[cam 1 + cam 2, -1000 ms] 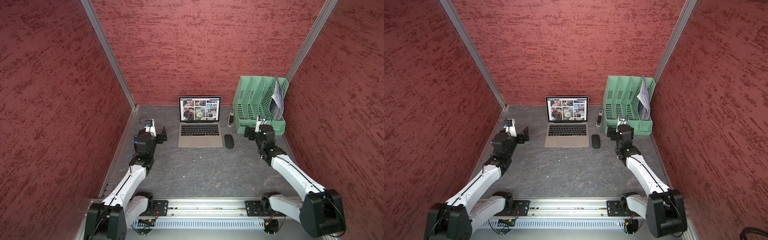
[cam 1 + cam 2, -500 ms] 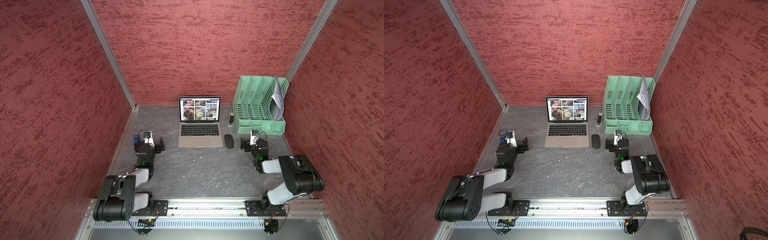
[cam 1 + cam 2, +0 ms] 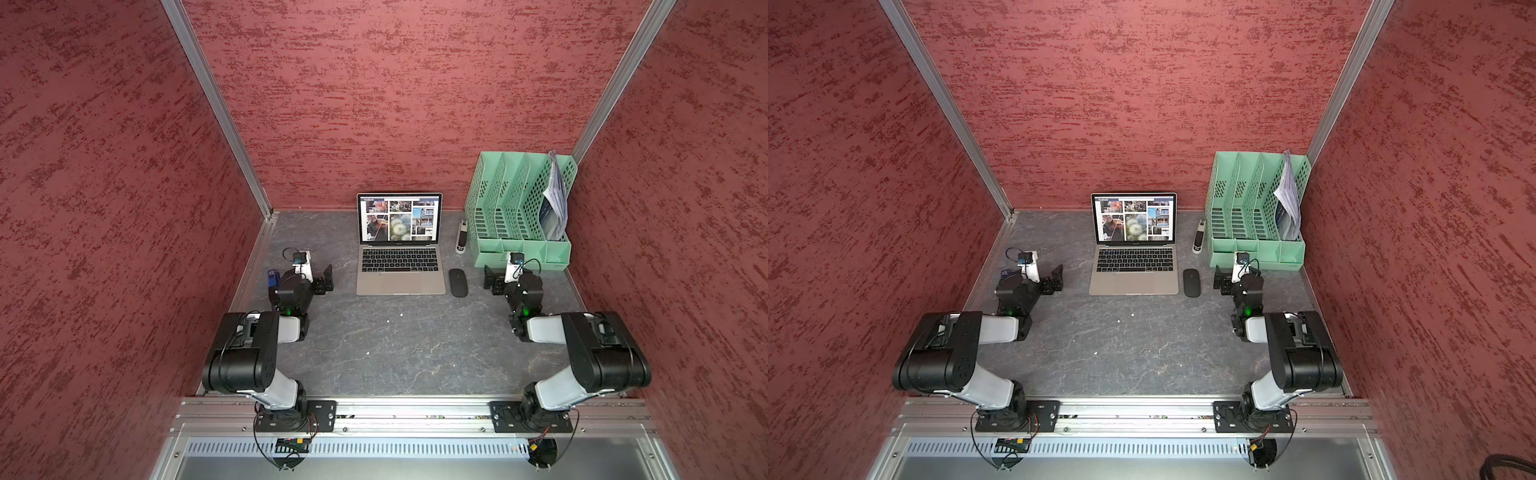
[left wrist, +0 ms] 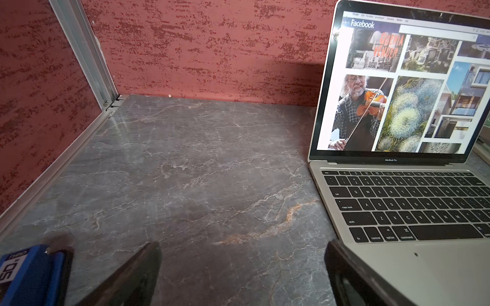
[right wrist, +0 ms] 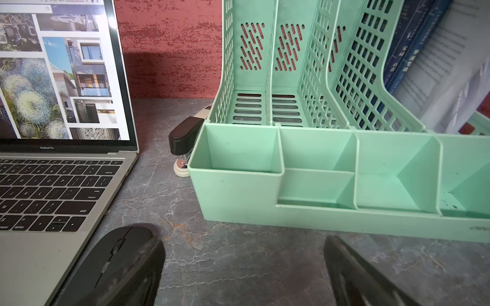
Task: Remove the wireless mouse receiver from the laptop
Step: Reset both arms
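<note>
Since nothing's grasped yet, left gripper (image 4: 242,253) & right gripper (image 5: 244,245) sit w/ jaws spread, empty, flanking the laptop (image 3: 400,272) on the counter (image 3: 395,345), prob. a ready pose; wireless mouse receiver can't be made out.

The wireless mouse receiver is too small to discern on the laptop (image 3: 401,282).

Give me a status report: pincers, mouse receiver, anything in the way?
Left pincer and right pincer open, empty. Receiver not discernible on the laptop. Black mouse beside laptop's right edge, near right pincer.
</note>
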`<control>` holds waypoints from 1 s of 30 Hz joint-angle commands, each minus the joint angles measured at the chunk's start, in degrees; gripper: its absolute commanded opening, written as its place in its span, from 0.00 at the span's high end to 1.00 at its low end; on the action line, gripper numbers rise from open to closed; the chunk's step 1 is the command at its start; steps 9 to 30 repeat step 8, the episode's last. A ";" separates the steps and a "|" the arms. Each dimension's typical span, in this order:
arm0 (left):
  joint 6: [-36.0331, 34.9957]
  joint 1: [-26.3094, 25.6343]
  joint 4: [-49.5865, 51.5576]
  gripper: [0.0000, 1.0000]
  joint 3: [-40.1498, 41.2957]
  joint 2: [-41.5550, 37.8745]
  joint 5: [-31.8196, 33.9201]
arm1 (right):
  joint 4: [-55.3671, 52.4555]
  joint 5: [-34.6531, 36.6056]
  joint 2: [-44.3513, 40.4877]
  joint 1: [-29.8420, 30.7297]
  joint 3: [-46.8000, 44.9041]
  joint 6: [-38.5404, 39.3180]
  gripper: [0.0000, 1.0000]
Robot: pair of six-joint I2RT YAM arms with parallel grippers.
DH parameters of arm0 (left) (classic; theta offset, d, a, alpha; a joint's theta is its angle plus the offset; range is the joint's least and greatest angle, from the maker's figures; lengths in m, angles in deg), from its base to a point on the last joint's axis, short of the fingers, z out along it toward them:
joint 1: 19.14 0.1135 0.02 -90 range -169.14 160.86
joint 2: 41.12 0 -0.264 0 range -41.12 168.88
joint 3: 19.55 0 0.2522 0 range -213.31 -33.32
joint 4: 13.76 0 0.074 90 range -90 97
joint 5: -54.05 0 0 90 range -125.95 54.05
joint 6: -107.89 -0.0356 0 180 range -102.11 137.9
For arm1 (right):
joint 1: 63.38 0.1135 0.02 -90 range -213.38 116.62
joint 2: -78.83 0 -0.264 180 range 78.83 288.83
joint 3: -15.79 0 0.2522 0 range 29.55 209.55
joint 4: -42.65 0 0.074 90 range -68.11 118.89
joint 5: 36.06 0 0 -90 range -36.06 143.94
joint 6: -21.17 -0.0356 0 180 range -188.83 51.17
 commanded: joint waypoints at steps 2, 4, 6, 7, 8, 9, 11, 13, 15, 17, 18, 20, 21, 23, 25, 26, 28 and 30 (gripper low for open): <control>0.40 0.43 0.13 0.00 -0.34 -0.16 -1.20 | 0.01 -0.87 -0.16 -0.15 0.17 -0.60 0.02; 0.43 0.47 -0.10 0.00 -0.35 -0.03 -1.22 | -0.03 -0.98 -0.22 -0.16 0.19 -0.68 0.01; 0.30 0.47 0.30 0.00 -0.34 -0.28 -1.14 | 0.32 -0.87 -0.24 -0.16 -0.07 -0.62 0.02; 0.33 0.34 -0.01 0.00 -0.26 -0.19 -0.87 | 0.44 -0.84 -0.26 -0.12 -0.15 -0.52 0.02; 0.24 0.27 0.26 0.00 -0.31 -0.39 -0.54 | 0.44 -0.84 -0.28 -0.16 -0.10 -0.58 0.02; 0.24 0.27 0.26 0.00 -0.31 -0.39 -0.54 | 0.44 -0.84 -0.28 -0.16 -0.10 -0.58 0.02; 0.24 0.27 0.26 0.00 -0.31 -0.39 -0.54 | 0.44 -0.84 -0.28 -0.16 -0.10 -0.58 0.02; 0.24 0.27 0.26 0.00 -0.31 -0.39 -0.54 | 0.44 -0.84 -0.28 -0.16 -0.10 -0.58 0.02; 0.24 0.27 0.26 0.00 -0.31 -0.39 -0.54 | 0.44 -0.84 -0.28 -0.16 -0.10 -0.58 0.02; 0.24 0.27 0.26 0.00 -0.31 -0.39 -0.54 | 0.44 -0.84 -0.28 -0.16 -0.10 -0.58 0.02; 0.24 0.27 0.26 0.00 -0.31 -0.39 -0.54 | 0.44 -0.84 -0.28 -0.16 -0.10 -0.58 0.02; 0.24 0.27 0.26 0.00 -0.31 -0.39 -0.54 | 0.44 -0.84 -0.28 -0.16 -0.10 -0.58 0.02; 0.24 0.27 0.26 0.00 -0.31 -0.39 -0.54 | 0.44 -0.84 -0.28 -0.16 -0.10 -0.58 0.02; 0.24 0.27 0.26 0.00 -0.31 -0.39 -0.54 | 0.44 -0.84 -0.28 -0.16 -0.10 -0.58 0.02; 0.24 0.27 0.26 0.00 -0.31 -0.39 -0.54 | 0.44 -0.84 -0.28 -0.16 -0.10 -0.58 0.02; 0.24 0.27 0.26 0.00 -0.31 -0.39 -0.54 | 0.44 -0.84 -0.28 -0.16 -0.10 -0.58 0.02; 0.24 0.27 0.26 0.00 -0.31 -0.39 -0.54 | 0.44 -0.84 -0.28 -0.16 -0.10 -0.58 0.02; 0.24 0.27 0.26 0.00 -0.31 -0.39 -0.54 | 0.44 -0.84 -0.28 -0.16 -0.10 -0.58 0.02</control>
